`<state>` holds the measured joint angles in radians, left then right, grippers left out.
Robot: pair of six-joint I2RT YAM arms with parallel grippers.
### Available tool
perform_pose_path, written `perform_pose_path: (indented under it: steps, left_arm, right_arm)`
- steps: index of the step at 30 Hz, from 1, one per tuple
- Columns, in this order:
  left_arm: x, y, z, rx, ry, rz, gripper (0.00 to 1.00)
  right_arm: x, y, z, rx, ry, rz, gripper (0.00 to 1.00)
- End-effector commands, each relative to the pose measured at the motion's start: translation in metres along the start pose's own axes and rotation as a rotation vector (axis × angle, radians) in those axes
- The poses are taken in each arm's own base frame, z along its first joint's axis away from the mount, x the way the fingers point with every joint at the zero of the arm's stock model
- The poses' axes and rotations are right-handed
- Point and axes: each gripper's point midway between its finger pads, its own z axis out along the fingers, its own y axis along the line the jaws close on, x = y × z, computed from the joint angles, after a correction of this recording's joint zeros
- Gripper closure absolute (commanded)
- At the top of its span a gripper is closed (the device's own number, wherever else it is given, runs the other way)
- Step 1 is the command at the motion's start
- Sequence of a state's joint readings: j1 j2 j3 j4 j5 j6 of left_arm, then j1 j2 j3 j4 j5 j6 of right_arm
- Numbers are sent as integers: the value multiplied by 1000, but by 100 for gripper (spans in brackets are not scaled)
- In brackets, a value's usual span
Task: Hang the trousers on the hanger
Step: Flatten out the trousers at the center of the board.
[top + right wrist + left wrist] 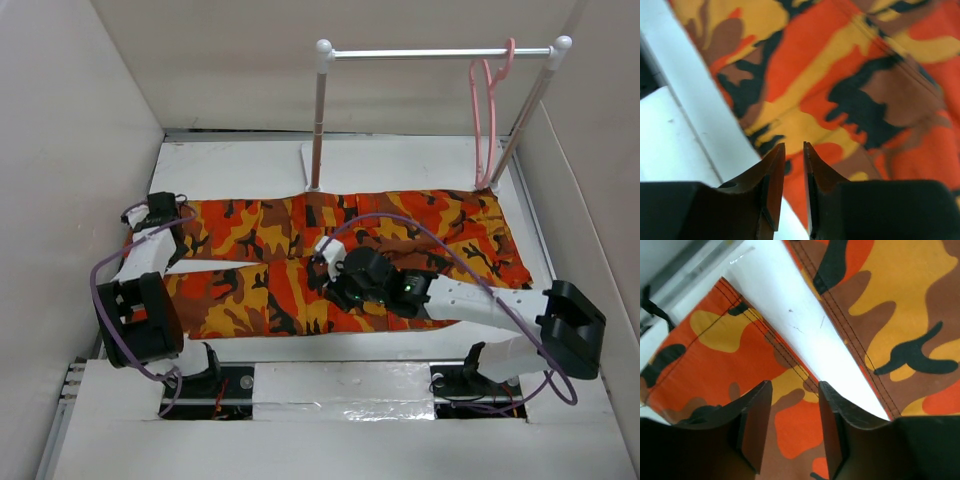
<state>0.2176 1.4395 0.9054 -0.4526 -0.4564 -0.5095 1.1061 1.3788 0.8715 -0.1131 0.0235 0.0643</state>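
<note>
The camouflage trousers (400,230) lie flat across the table, waist at the right and both legs pointing left. The pink hanger (487,110) hangs on the rail at the back right, away from both arms. My left gripper (168,228) is at the hem end of the legs; in the left wrist view (795,387) its jaws are open just above the cloth (715,350), beside the white gap between the legs. My right gripper (330,262) is over the middle of the trousers; in the right wrist view (794,146) its jaws stand narrowly apart over the cloth's (850,90) near edge, holding nothing.
A white rail (440,52) on two posts stands at the back, its base plate (312,160) just behind the trousers. White walls close in the table on the left, right and back. A strip of bare table (330,350) runs between the trousers and the arm bases.
</note>
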Motion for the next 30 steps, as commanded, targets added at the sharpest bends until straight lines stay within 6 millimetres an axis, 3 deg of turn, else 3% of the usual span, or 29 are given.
perform_pose_path:
  steps: [1,3,6,15,18,19,22,27,30]
  left_arm:
    - [10,2,7,21,94,-112,62]
    - [22,5,15,-12,128,-107,61]
    - [29,11,25,-71,139,-123,51]
    - [27,-15,46,-26,134,-238,51]
    - [33,-9,52,-69,135,-245,64]
    - [36,-8,54,-79,141,-249,78]
    - [40,-8,55,-75,150,-252,100]
    - [32,-8,42,-17,92,-307,100]
    - [8,-10,27,12,37,-350,100]
  right_arm:
    - [-14,-14,-11,1,-101,48,71]
    - [-14,-23,-14,-2,-111,74,70]
    - [-11,-23,-20,-25,-120,87,69]
    - [-13,-17,-20,-63,-148,70,69]
    - [-12,-21,-19,-40,-150,76,70]
    - [-14,-22,-20,-38,-156,76,70]
    - [-14,-35,-23,-8,-169,102,70]
    - [-11,-50,-26,21,-170,133,70]
    - [-12,-51,-29,17,-184,138,69]
